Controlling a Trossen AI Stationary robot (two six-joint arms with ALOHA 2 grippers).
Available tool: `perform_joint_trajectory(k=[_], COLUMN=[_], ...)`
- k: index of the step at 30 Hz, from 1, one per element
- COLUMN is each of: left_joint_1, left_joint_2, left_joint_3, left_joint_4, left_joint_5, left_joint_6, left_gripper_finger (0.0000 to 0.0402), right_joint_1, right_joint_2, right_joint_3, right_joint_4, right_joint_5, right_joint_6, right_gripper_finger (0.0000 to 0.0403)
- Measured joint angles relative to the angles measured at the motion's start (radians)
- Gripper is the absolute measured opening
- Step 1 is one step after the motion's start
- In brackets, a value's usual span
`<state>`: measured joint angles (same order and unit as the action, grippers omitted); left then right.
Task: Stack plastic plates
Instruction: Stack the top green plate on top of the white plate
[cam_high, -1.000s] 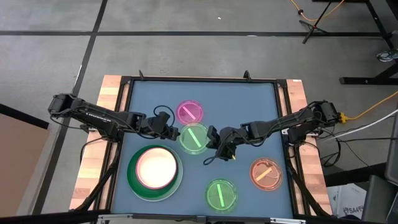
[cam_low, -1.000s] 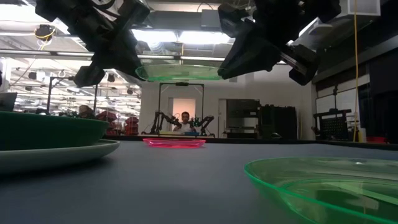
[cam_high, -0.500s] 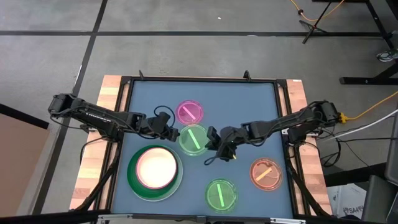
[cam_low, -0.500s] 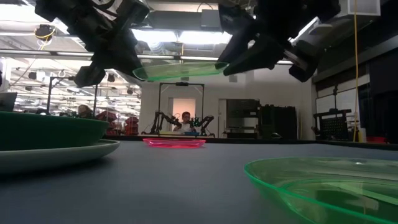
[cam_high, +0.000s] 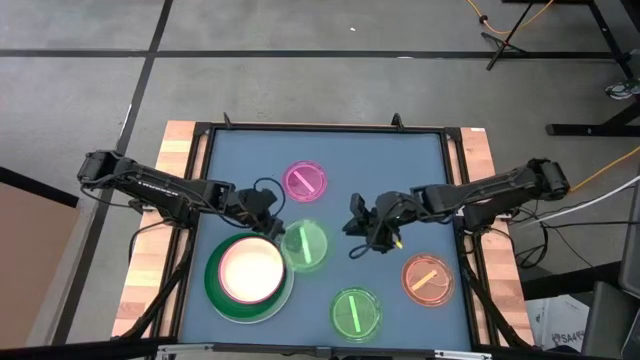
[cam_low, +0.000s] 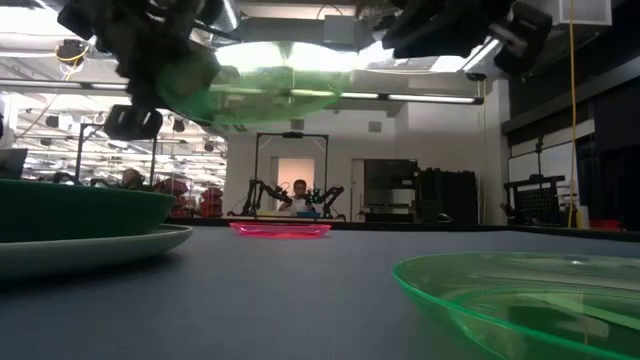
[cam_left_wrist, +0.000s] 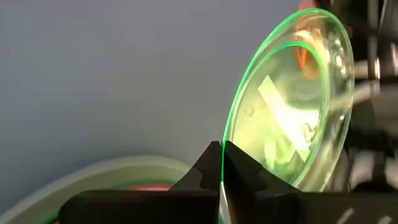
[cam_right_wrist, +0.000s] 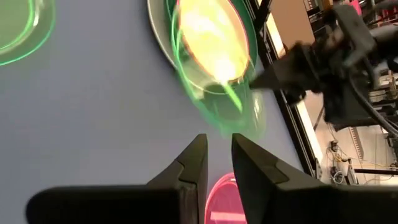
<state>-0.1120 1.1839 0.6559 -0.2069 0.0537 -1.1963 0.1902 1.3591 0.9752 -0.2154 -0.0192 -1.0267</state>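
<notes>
Right claw (cam_high: 358, 226), fingers parted and empty, has released the small green plate (cam_high: 304, 244); left claw (cam_high: 270, 232), clamping its rim, now carries it alone toward the stack (cam_high: 249, 271).

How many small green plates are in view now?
2. One green plate is held in the air by the left gripper, beside the big stack. The other lies on the table at the near edge. More may be hidden in the stack.
</notes>
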Motion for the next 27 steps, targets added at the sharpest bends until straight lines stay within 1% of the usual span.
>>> perform_joint_trajectory(k=[3, 5, 9, 13, 17, 21, 24, 27], left_joint_1=[0.0, 0.0, 0.0, 0.0, 0.0, 0.0, 0.0, 0.0], left_joint_2=[0.0, 0.0, 0.0, 0.0, 0.0, 0.0, 0.0, 0.0], left_joint_3=[0.0, 0.0, 0.0, 0.0, 0.0, 0.0, 0.0, 0.0], left_joint_4=[-0.02, -0.059, -0.175, -0.304, -0.402, -0.487, -0.541, -0.58], left_joint_5=[0.116, 0.175, 0.261, 0.317, 0.35, 0.355, 0.342, 0.303], left_joint_6=[0.039, 0.063, 0.124, 0.19, 0.266, 0.328, 0.358, 0.369], left_gripper_finger=[0.0, 0.0, 0.0, 0.0, 0.0, 0.0, 0.0, 0.0], right_joint_1=[0.0, 0.0, 0.0, -0.001, -0.001, -0.001, -0.001, -0.001], right_joint_2=[-0.033, -0.048, -0.05, -0.048, -0.046, -0.046, -0.046, -0.046], right_joint_3=[0.0, 0.0, 0.0, 0.0, 0.0, 0.0, 0.0, 0.0], right_joint_4=[-0.055, -0.077, -0.099, -0.105, -0.101, -0.103, -0.102, -0.102], right_joint_5=[0.0, 0.0, 0.001, 0.001, 0.001, 0.001, 0.001, 0.001], right_joint_6=[0.0, 0.0, 0.0, 0.0, 0.0, 0.0, 0.0, 0.0], right_gripper_finger=[0.0072, 0.0072, 0.0072, 0.0072, 0.0072, 0.0072, 0.0072, 0.0072])
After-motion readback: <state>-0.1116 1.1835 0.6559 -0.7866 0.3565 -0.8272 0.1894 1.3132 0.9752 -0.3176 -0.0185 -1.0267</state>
